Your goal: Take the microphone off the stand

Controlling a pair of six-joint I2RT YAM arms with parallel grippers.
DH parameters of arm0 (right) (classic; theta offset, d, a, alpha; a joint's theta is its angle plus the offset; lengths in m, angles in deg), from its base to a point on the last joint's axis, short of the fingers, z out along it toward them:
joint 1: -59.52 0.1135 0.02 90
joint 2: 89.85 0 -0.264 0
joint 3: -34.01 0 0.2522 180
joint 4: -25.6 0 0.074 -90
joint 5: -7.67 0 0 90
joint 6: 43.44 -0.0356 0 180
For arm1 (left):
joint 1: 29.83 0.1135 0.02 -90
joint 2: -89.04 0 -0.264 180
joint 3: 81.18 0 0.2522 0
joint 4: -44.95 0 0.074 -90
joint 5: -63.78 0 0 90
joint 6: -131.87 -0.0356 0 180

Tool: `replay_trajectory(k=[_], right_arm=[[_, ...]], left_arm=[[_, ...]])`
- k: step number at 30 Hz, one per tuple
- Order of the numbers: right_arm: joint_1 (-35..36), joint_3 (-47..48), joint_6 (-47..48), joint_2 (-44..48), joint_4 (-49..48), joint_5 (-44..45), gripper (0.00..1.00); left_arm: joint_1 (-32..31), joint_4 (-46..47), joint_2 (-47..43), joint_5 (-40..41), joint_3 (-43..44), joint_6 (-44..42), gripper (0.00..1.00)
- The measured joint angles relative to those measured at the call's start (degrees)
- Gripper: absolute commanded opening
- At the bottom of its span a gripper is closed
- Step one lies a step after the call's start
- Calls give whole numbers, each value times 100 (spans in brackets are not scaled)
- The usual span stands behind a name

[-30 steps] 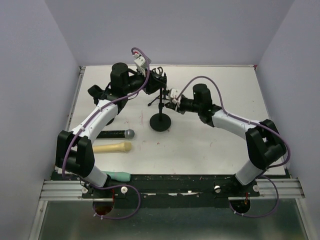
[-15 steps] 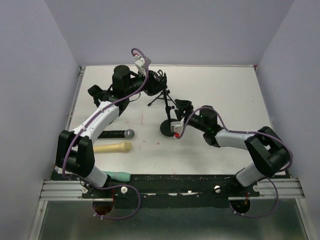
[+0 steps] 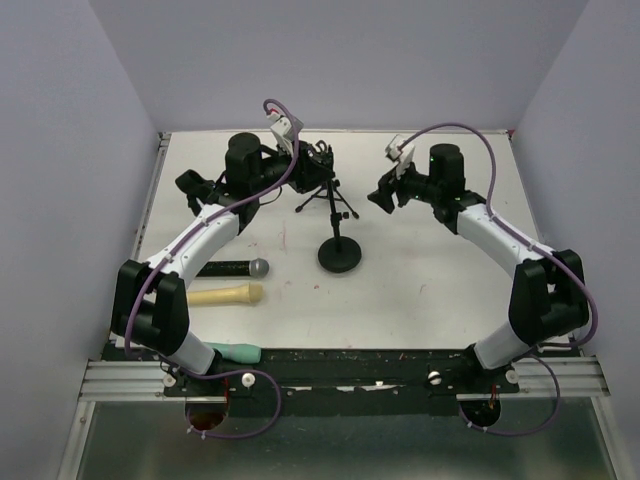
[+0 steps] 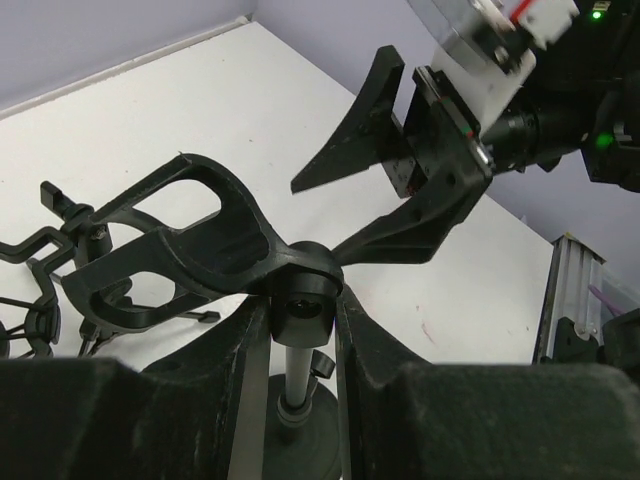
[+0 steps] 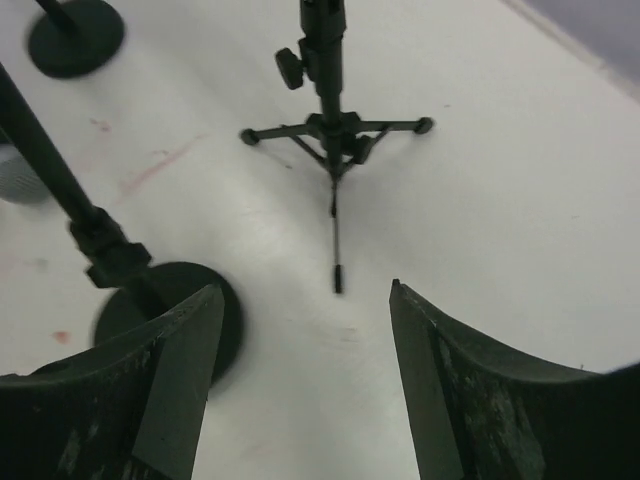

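Note:
A black stand with a round base [image 3: 340, 256] stands mid-table. My left gripper [image 3: 316, 166] is shut on its top. In the left wrist view the jaws [image 4: 300, 322] pinch the swivel joint [image 4: 303, 305] under the clip [image 4: 185, 240], which holds nothing. The black microphone [image 3: 232, 268] with a silver grille lies flat on the table left of the stand, apart from it. My right gripper [image 3: 380, 196] hovers open to the stand's right, nothing between its fingers [image 5: 300, 300]. Its view shows the stand's pole [image 5: 62, 188] and base [image 5: 175, 320] at the left.
A small tripod stand [image 3: 326, 196] stands behind the round-base stand, also seen as the tripod stand [image 5: 335, 128]. A cream microphone [image 3: 226, 294] and a teal one [image 3: 236, 352] lie near the left arm's base. Another dark round base [image 5: 75, 36] shows far off.
My right gripper has opened, let go low on the stand, and risen back to the right. The stand's base has slid a little right and nearer. The left gripper kept its hold.

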Motion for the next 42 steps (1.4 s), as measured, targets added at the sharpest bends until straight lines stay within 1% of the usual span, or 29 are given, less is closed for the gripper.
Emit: replay_trajectory(k=[2,4,7,10,11,14,16,23,32,35,37,40,42], right_arm=[[-157,39,-1137,-79,9,-420,71],[-140,74,-2205,-295,-50,-922,70],[-85,81,-3515,-745,-142,-1596,70],[-52,234,-4227,-1185,-57,-2140,64],[-55,387,-4485,-1388,-31,-2415,60],[-63,627,-4883,-1679,-35,-2841,51],[-63,721,-5101,-1786,-50,-3060,49],[-63,763,-5460,-1906,-149,-3563,49],[-63,763,-5578,-1908,-304,-3757,27],[-63,763,-5490,-1906,-326,-3755,20],[-61,763,-5311,-1899,-260,-3735,12],[-22,798,-4782,-1810,72,-3672,2],[44,955,-4269,-1733,466,-3510,1]], left_arm=[[-2,68,-17,13,-42,4,0],[-15,87,-81,35,-107,2,0],[-66,103,-168,87,-197,-17,0],[-131,122,-262,136,-297,-90,0],[-151,122,-289,144,-319,-114,0],[-186,122,-352,157,-367,-166,0],[-192,120,-396,157,-407,-175,0],[-199,118,-448,157,-461,-201,0],[-199,116,-450,155,-461,-240,0],[-199,116,-450,157,-461,-240,0],[-199,116,-450,157,-461,-243,0],[-199,87,-450,157,-461,-260,0],[-199,87,-450,166,-457,-280,0]])
